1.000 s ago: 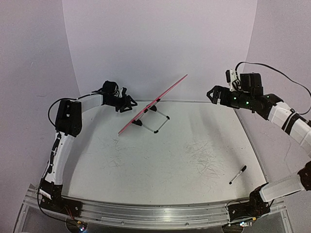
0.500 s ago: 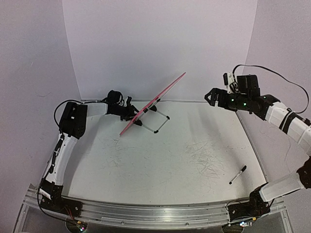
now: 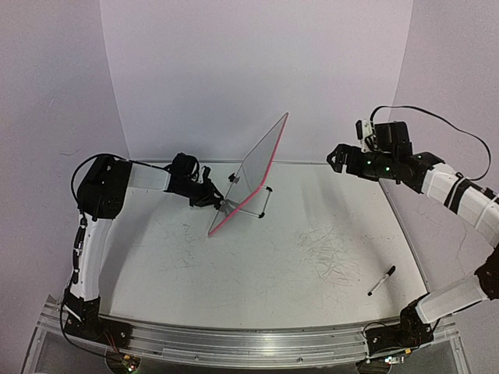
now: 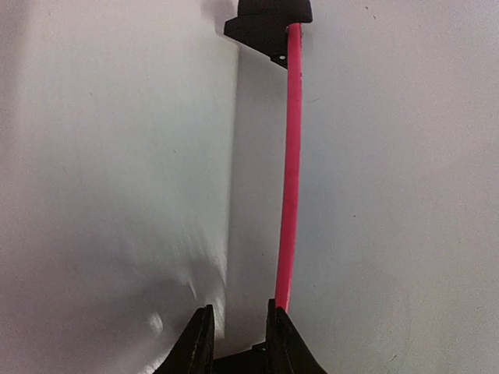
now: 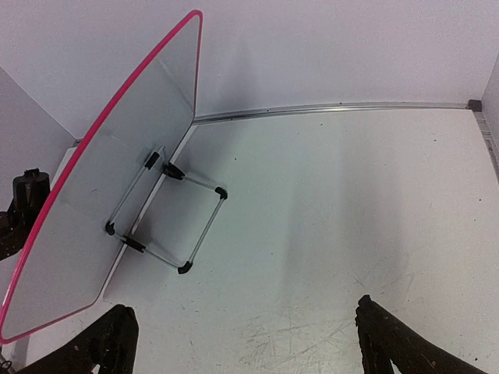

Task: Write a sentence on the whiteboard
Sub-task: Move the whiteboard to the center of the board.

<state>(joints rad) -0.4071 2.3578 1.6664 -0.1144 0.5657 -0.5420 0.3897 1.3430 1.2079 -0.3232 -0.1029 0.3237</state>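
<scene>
The whiteboard (image 3: pixel 256 173), red-rimmed, stands steeply on its wire stand (image 3: pixel 261 204) at the back centre of the table. My left gripper (image 3: pixel 213 199) is at its lower left corner, its fingers close together around the bottom edge by a black clip foot. In the left wrist view the rim (image 4: pixel 288 171) runs edge-on from the right fingertip (image 4: pixel 279 335) to the far clip foot (image 4: pixel 269 19). My right gripper (image 3: pixel 337 158) hovers wide open and empty to the right of the board. The right wrist view shows the board's grey back (image 5: pixel 101 195). No sentence shows on the board.
A black marker (image 3: pixel 381 280) lies on the table at the front right, far from both grippers. Faint scribble marks (image 3: pixel 331 253) cover the tabletop to the right of centre. White walls (image 3: pixel 257 70) close in the back and both sides.
My left gripper moved right to the board's lower corner and closed on it. The board turned on the table from nearly edge-on to showing its face. My right gripper drifted slightly left.
</scene>
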